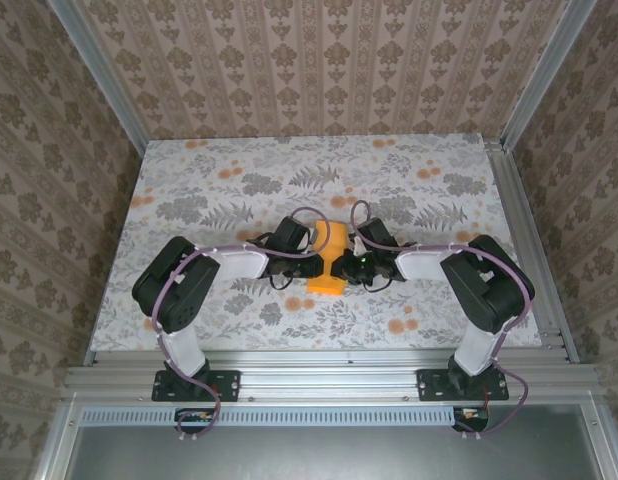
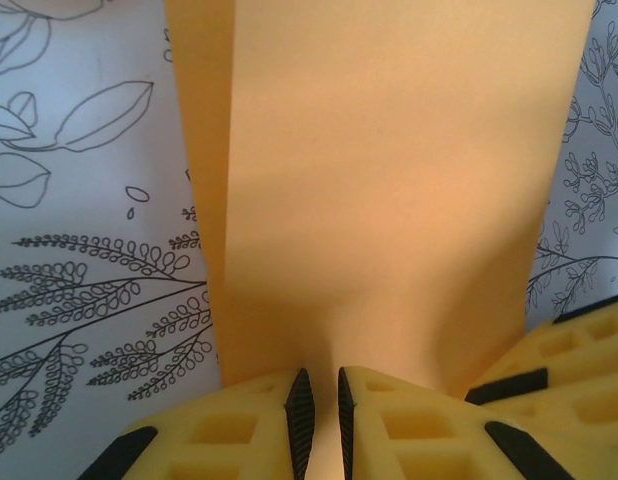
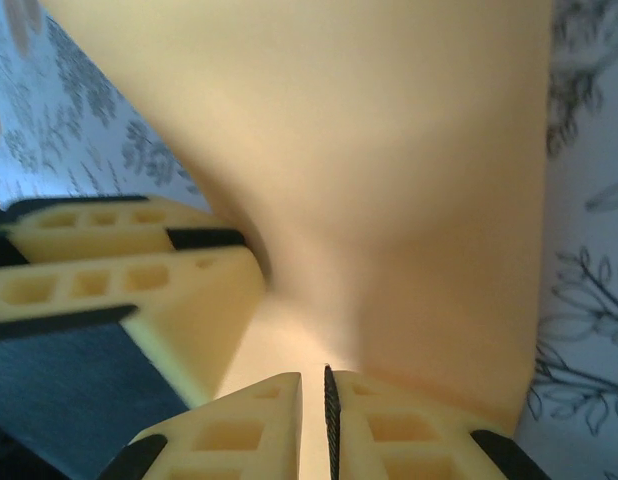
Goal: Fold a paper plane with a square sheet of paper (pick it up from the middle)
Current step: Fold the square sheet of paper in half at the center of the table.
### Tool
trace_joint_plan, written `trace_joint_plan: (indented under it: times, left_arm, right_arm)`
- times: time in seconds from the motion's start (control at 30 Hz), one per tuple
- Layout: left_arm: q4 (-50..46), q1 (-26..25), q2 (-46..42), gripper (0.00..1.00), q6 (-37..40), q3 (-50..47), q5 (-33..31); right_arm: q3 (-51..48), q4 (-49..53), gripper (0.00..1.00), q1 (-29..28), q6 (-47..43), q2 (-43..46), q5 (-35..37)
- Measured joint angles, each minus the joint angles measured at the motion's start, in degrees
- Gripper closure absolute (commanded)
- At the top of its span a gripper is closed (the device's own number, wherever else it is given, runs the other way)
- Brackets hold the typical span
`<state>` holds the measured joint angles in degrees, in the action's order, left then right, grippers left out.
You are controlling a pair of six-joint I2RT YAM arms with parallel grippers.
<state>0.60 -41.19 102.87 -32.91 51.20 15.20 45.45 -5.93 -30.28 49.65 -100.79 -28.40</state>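
Yellow plastic fingers, moulded with a lattice of square pockets and faced with ribbed black pads (image 2: 300, 420), make up the left gripper (image 2: 320, 395). Its two pads stand almost together and pinch a raised fold of the orange paper (image 2: 389, 200). The right gripper (image 3: 313, 400) is of the same build, two fingers counted, with pads a sliver apart and clamped on the paper's edge, the sheet rising smooth and matt out of the grip. Paper: one piece, thin, unmarked, bright orange, folded into layers, with a straight overlapping edge down its left side in the left wrist view and a soft bow near the grips. From overhead it sits at mid-table, narrow and elongated, running away from the bases, between the two grippers, which meet it from either side. Each wrist view also catches the opposite gripper's yellow fingers just beside its own. Arms: two, the left arm (image 1: 189, 280) and the right arm (image 1: 479, 280), with black joints and white links. Table (image 1: 239, 180): covered in pale cloth printed with grey ferns, leaves and small orange flower blotches. Walls (image 1: 319, 60): three, in beige striped damask paper. An aluminium rail (image 1: 329, 380) carries both bases at the near edge
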Motion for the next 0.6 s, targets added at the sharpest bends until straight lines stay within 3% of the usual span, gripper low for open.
trace_joint_plan:
  times: [0.6]
  left_arm:
    - [-2.8,0.0,0.7,0.79,1.7,1.9,0.0]
  right_arm:
    - [-5.1,7.4,0.81,-2.3,-2.8,7.3,0.9]
